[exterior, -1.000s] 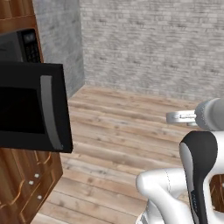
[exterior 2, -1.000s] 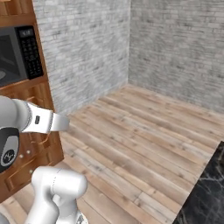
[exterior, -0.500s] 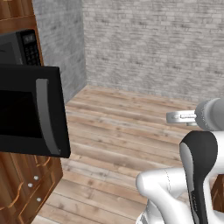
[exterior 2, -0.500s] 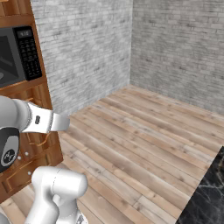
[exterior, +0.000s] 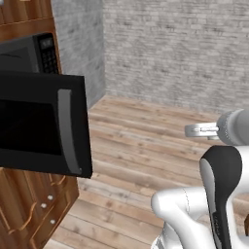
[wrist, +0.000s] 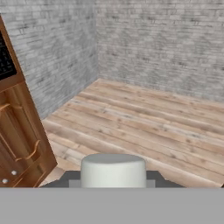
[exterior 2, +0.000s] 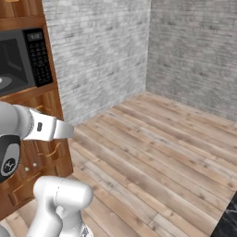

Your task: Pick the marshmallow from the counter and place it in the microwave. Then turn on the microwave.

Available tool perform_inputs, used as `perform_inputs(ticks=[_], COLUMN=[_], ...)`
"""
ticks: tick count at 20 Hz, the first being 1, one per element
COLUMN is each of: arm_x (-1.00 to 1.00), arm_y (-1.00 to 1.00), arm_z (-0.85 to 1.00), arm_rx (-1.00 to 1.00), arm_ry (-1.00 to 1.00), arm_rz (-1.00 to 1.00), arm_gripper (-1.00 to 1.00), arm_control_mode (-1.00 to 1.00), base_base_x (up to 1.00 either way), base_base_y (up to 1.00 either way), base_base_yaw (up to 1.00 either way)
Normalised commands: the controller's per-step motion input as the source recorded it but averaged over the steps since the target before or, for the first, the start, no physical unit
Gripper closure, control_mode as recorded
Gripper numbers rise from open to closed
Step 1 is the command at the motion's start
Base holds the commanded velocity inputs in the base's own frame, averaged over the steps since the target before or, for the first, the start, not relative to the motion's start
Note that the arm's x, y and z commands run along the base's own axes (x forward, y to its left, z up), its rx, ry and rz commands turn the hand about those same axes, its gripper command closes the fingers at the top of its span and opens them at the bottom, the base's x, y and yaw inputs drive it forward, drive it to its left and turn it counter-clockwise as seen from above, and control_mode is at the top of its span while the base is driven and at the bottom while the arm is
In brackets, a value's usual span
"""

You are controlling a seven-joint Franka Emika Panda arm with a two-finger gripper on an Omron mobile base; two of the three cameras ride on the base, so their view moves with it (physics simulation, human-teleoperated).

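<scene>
In my hand view, at bottom centre, a stubby whitish cylinder — the marshmallow [wrist: 113, 169] — sits between my dark finger tips [wrist: 153, 177], which show as low dark shapes at either side of it. My gripper [wrist: 113, 180] stands partly closed, and it looks clamped on the marshmallow, though the contact itself is hidden at the frame's lower edge.

I judge the marshmallow light, soft and easily squashed, so a gentle hold across its round sides, as now, suits it; squeezing harder could deform it, and a jolt might let it slip.

In the left base view the microwave [exterior: 29, 53] sits at upper left, built into brown wooden cabinetry [exterior: 34, 214]. Its black door [exterior: 44, 126] hangs open, spreading across the left of the frame with the grey handle [exterior: 68, 131] near its right edge — a wide slab to steer around. In the right base view the keypad [exterior 2: 38, 58] shows at upper left, with a pale turntable [exterior 2: 5, 82] just visible inside the cavity.

The right and centre of each view are open plank floor [exterior 2: 152, 152] and grey brick walls [exterior 2: 190, 46], well apart from me — plenty of room to swing.
</scene>
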Motion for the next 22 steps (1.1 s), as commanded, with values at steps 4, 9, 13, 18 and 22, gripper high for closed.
perform_inputs(ticks=[4,9,13,18,22], arm_x=[0.00,0.00,0.00,0.00,0.00], arm_y=[0.00,0.00,0.00,0.00,0.00], arm_z=[0.00,0.00,0.00,0.00,0.00], arm_rx=[0.00,0.00,0.00,0.00,0.00], arm_ry=[0.00,0.00,0.00,0.00,0.00], arm_rz=[0.00,0.00,0.00,0.00,0.00], arm_gripper=[1.00,1.00,1.00,1.00,1.00], arm_control_mode=[1.00,1.00,1.00,1.00,1.00], base_base_x=[0.31,0.40,0.42,0.31,0.44], base_base_y=[0.14,0.03,-0.01,-0.01,0.00], base_base_yaw=[0.12,0.14,0.17,0.16,0.16])
